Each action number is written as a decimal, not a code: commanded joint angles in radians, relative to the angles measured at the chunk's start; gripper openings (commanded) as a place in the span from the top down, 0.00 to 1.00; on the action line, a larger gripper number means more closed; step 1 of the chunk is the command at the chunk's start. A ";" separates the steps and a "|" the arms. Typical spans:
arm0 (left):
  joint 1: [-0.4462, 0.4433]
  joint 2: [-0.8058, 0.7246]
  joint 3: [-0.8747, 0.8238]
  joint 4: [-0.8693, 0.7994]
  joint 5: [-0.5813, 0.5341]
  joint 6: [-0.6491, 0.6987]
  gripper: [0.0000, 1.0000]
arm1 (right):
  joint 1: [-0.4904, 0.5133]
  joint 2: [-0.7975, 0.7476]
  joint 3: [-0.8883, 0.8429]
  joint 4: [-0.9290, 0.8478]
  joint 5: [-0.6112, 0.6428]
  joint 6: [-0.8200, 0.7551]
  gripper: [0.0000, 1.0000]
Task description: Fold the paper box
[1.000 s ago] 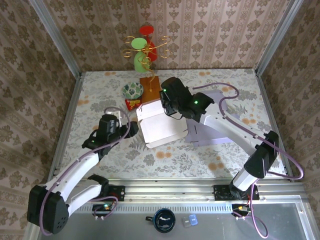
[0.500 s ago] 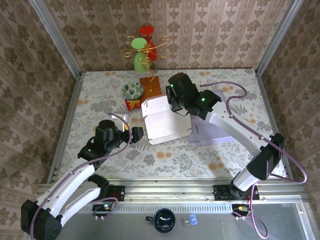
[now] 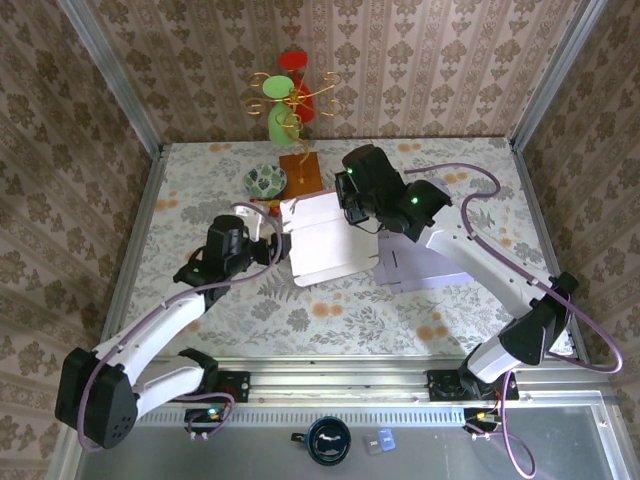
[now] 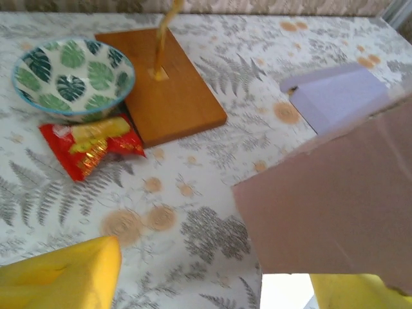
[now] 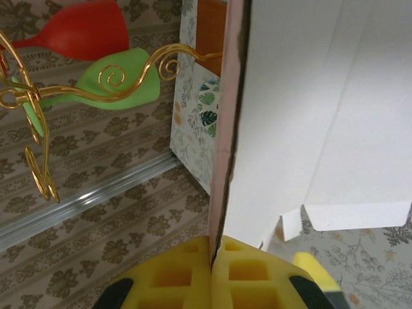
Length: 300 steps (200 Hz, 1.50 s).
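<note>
Left wrist: bowl (image 4: 72, 77), wooden base (image 4: 161, 96), box (image 4: 335, 212)

I see the paper box (image 3: 325, 250) white inside and pinkish-brown outside. The worktop (image 3: 330, 320) is printed with grey ferns and orange blossoms. The bowl (image 4: 72, 76) is white with green leaves, the packet (image 4: 93, 143) red and yellow, and the board (image 4: 170, 90) warm brown. There are yellow pads (image 5: 170, 280) on my right claw (image 5: 211, 267).
</note>
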 commanded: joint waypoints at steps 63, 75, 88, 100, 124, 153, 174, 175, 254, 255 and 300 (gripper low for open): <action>0.169 0.007 0.045 0.042 0.275 -0.020 0.44 | -0.008 0.016 0.011 -0.043 -0.078 -0.021 1.00; 0.172 0.017 0.040 0.019 0.292 -0.015 0.47 | -0.008 0.032 0.007 -0.025 -0.089 -0.021 1.00; 0.177 0.014 0.025 -0.005 0.289 -0.019 0.49 | -0.008 0.052 0.004 0.006 -0.096 -0.029 1.00; 0.178 0.000 0.002 -0.038 0.268 -0.024 0.49 | -0.008 0.072 0.003 0.031 -0.100 -0.030 1.00; 0.181 -0.069 -0.048 -0.148 0.173 -0.067 0.38 | -0.001 0.127 -0.002 0.098 -0.093 -0.049 1.00; 0.189 -0.204 -0.123 -0.272 0.130 -0.184 0.30 | 0.020 0.210 0.008 0.181 -0.062 -0.078 1.00; 0.197 -0.332 -0.155 -0.370 0.129 -0.276 0.28 | 0.042 0.263 0.008 0.231 -0.040 -0.074 1.00; 0.197 -0.341 -0.155 -0.375 0.129 -0.280 0.27 | 0.043 0.265 0.007 0.233 -0.038 -0.075 1.00; 0.247 -0.528 -0.112 -0.667 0.107 -0.397 0.31 | 0.100 0.363 -0.049 0.333 0.011 -0.096 1.00; 0.249 -0.525 -0.110 -0.667 0.107 -0.395 0.31 | 0.102 0.363 -0.053 0.337 0.013 -0.096 1.00; 0.343 -0.382 -0.104 -0.661 0.083 -0.324 0.41 | 0.109 0.371 -0.158 0.496 0.005 -0.137 1.00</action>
